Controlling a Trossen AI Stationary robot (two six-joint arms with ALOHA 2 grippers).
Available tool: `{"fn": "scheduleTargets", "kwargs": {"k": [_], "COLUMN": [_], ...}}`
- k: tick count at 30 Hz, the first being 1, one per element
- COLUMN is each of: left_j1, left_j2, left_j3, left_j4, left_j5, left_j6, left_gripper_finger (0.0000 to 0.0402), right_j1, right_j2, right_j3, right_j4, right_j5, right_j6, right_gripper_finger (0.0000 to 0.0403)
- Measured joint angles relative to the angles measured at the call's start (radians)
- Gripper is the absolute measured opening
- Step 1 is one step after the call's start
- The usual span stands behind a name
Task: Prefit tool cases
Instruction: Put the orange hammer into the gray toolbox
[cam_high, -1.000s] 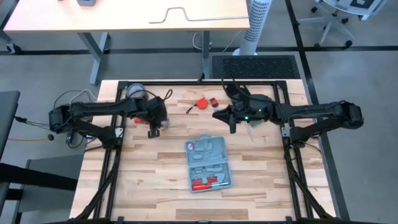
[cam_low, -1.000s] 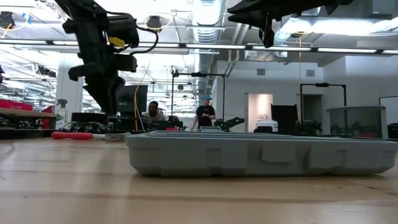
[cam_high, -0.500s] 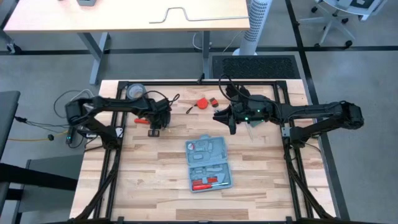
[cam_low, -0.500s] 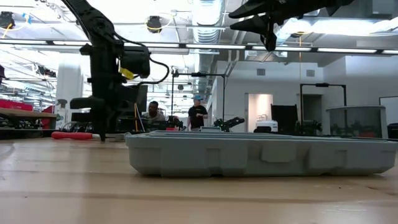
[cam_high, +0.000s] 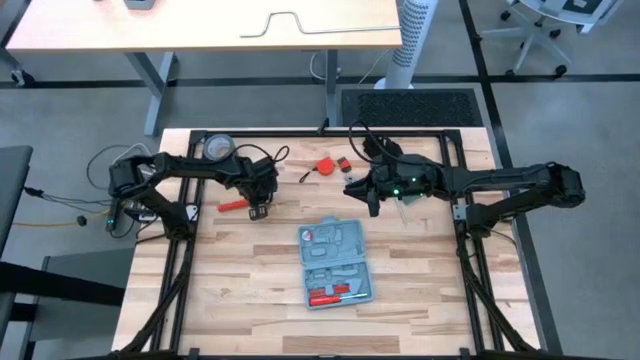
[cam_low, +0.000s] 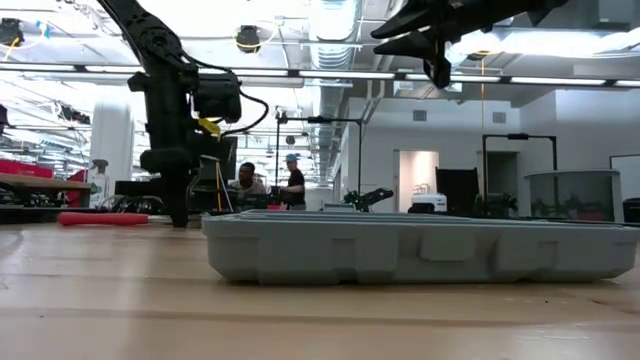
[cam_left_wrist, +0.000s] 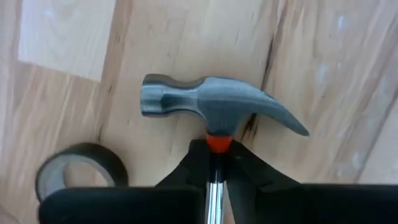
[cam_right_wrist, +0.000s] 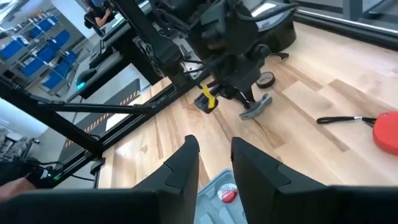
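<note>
Left gripper (cam_left_wrist: 216, 163) clamping hammer (cam_left_wrist: 214, 109) shaft, now holding it left of case (cam_high: 337, 263); right gripper (cam_right_wrist: 214, 163) hovering, narrowly parted.

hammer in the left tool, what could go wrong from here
The left tool pinches the hammer on its thin shaft right under the steel head, so the long handle may swing or slip in a lift.

A roll of tape lies close beside the head; a sweep could knock it.

The tool case lies open with red-handled tools already in its slots, so a misaligned hammer could jam or shove the case. The right tool hovers nearby, open.
</note>
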Motion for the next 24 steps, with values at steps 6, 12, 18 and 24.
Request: {"fn": "scheduleTargets", "kwargs": {"k": [6, 12, 18, 24], "left_j1": [-0.008, -0.096, -0.297, -0.456], "left_j2": [-0.145, -0.285, -0.281, -0.18], "left_j3": [-0.006, -0.004, -0.004, 0.003], "left_j4": [-0.01, 0.06, 0.215, 0.413], "left_j5": [0.079, 0.115, 0.083, 0.008], "left_j6": [-0.131, -0.294, -0.489, -0.674], "left_gripper_finger": [0.0023, 0.0023, 0.0023, 0.0023], "right_j1": [0.028, 0.053, 0.054, 0.071], "right_j2": [-0.006, -0.007, -0.034, -0.143], "right_j3": [0.0, 0.0, 0.0, -0.051], "right_j4": [-0.025, -0.101, -0.132, -0.142], "right_j5": [0.015, 0.071, 0.087, 0.181], "right_j6": [0.02, 0.046, 0.054, 0.023], "right_gripper_finger": [0.0075, 0.006, 0.0059, 0.0059]}}
